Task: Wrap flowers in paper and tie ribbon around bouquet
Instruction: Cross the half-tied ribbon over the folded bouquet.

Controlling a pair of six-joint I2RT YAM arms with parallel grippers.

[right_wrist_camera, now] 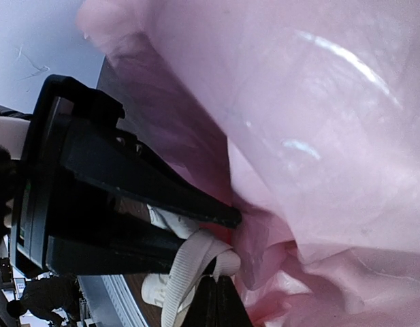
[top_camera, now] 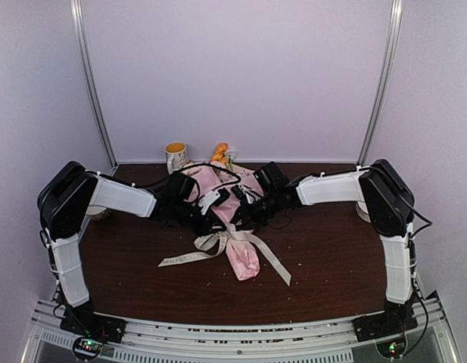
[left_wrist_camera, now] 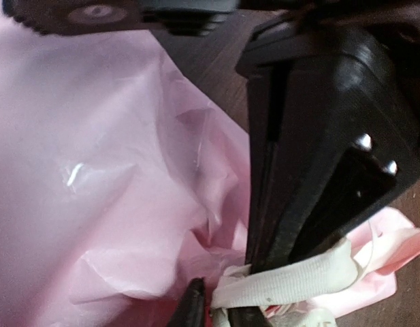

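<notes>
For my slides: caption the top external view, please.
Left arm and right arm meet over the pink-wrapped bouquet, its cream ribbon trailing across the dark table.

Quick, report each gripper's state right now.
Left gripper: jaws slightly apart around the ribbon; whether it grips cannot be told.
Right gripper: shut on the ribbon.

- Both arms are angling inward, with the left gripper [top_camera: 216,219] and right gripper [top_camera: 239,214] sitting close together at the waist of the bouquet [top_camera: 209,181].
- The pink paper [top_camera: 244,261] is tapering toward the near edge, and orange flowers [top_camera: 219,153] are poking out at the far end.
- The ribbon [top_camera: 189,257] is trailing two tails across the dark table [top_camera: 331,249].
- A mug [top_camera: 175,156] is standing just beside the blooms.
</notes>
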